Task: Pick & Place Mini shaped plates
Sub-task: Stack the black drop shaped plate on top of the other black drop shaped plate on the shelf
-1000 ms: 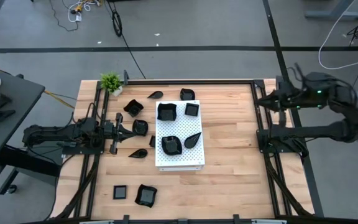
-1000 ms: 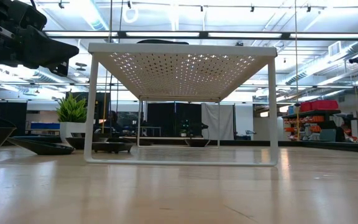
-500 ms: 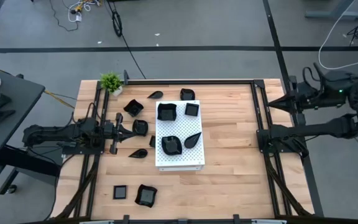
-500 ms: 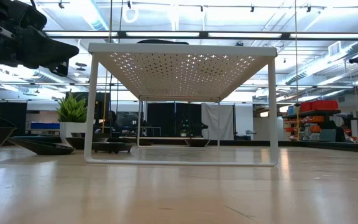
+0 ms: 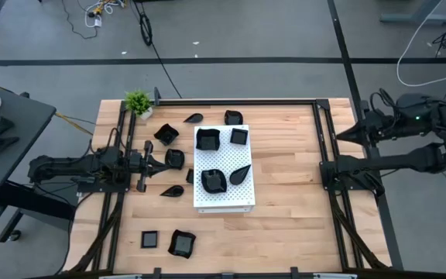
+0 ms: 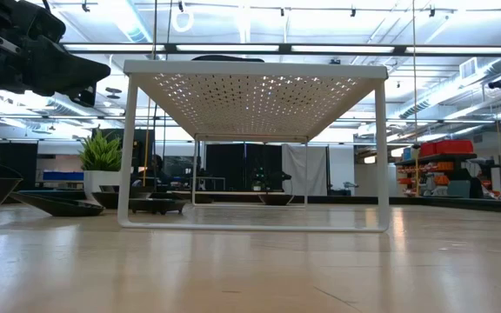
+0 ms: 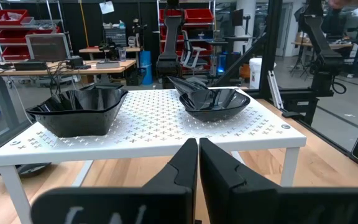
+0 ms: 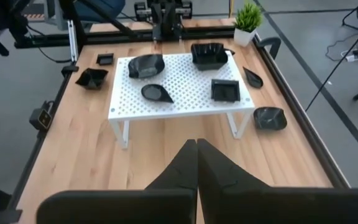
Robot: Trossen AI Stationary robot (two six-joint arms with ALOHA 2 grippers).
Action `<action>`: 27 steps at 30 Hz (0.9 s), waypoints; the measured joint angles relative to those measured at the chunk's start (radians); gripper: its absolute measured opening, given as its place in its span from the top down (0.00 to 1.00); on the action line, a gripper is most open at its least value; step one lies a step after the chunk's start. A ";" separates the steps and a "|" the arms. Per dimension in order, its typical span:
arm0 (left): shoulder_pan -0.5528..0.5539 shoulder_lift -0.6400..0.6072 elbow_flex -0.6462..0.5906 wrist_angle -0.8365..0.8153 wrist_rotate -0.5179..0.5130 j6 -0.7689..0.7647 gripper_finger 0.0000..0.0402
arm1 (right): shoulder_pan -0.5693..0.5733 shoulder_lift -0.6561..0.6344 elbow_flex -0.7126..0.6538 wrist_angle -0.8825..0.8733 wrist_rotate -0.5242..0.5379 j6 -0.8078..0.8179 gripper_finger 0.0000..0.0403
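Four small shiny black dishes (image 5: 213, 180) sit on top of the white board with holes (image 5: 242, 198), which stands on legs in the middle of the wooden table (image 5: 285, 186). More small black dishes lie on the table beside the board. The left fingers (image 5: 160, 160) are well above the table, just beside the board, clenched tight and holding nothing. The right fingers (image 5: 339, 135) are up at the table's right edge, well apart from the dishes, clenched and empty too
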 joint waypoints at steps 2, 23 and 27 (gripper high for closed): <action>0.000 0.000 0.000 0.000 0.000 0.000 0.95 | 0.000 -0.016 -0.024 -0.001 0.000 0.000 1.00; 0.000 0.000 0.000 0.000 0.000 0.000 0.95 | 0.000 -0.119 -0.169 0.014 0.004 0.007 0.95; 0.000 0.000 0.000 0.000 0.000 0.000 0.95 | 0.000 -0.119 -0.169 0.046 0.003 0.007 0.95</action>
